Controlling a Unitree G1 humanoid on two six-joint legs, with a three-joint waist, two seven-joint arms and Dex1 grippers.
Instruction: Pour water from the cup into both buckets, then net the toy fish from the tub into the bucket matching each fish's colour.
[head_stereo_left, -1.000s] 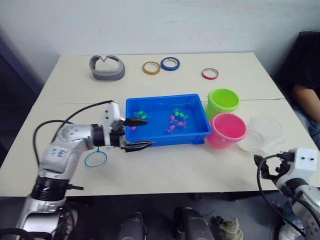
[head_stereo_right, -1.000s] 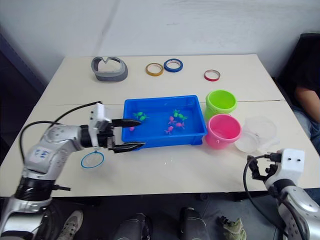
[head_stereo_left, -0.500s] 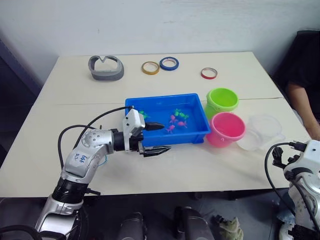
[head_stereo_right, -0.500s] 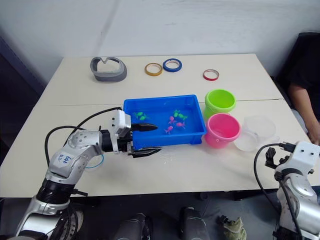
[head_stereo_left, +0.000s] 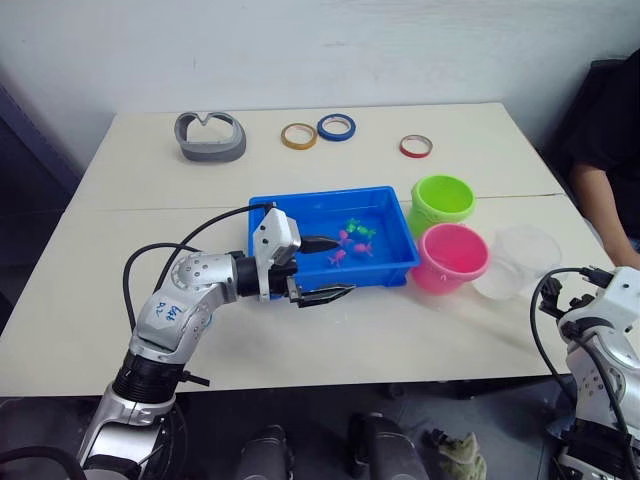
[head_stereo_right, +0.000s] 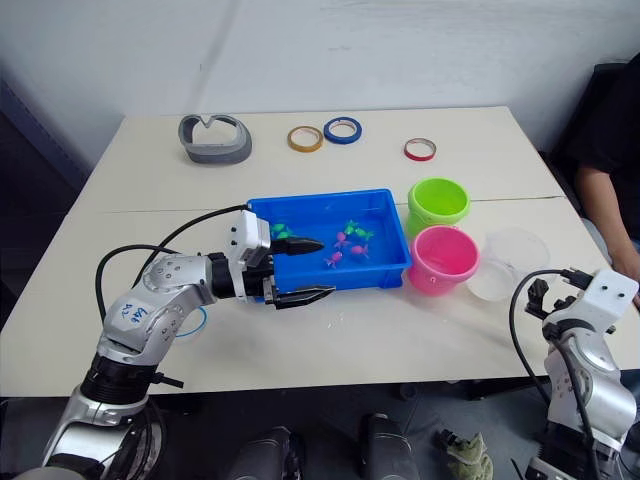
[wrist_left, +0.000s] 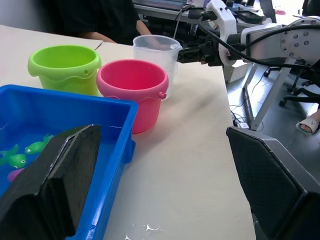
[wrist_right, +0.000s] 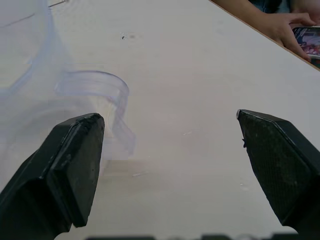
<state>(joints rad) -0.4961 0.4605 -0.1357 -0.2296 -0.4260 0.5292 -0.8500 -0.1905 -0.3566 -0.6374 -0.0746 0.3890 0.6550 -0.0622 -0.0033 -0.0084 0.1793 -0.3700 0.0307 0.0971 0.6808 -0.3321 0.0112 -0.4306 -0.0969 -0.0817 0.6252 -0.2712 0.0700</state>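
The right gripper (wrist_right: 165, 165) hangs wide open at the table's (head_stereo_left: 400, 340) near right edge, the clear cup's (head_stereo_left: 520, 262) handle just off one finger. The left gripper (head_stereo_left: 325, 268), spread wide, straddles the blue tub's (head_stereo_left: 385, 272) near wall. Several pink and green toy fish (head_stereo_left: 350, 240) lie in the tub. At the tub's 3 o'clock stand two buckets: pink (head_stereo_left: 455, 258), then green (head_stereo_left: 444, 203). A person's arm (head_stereo_left: 598, 205) is cut off.
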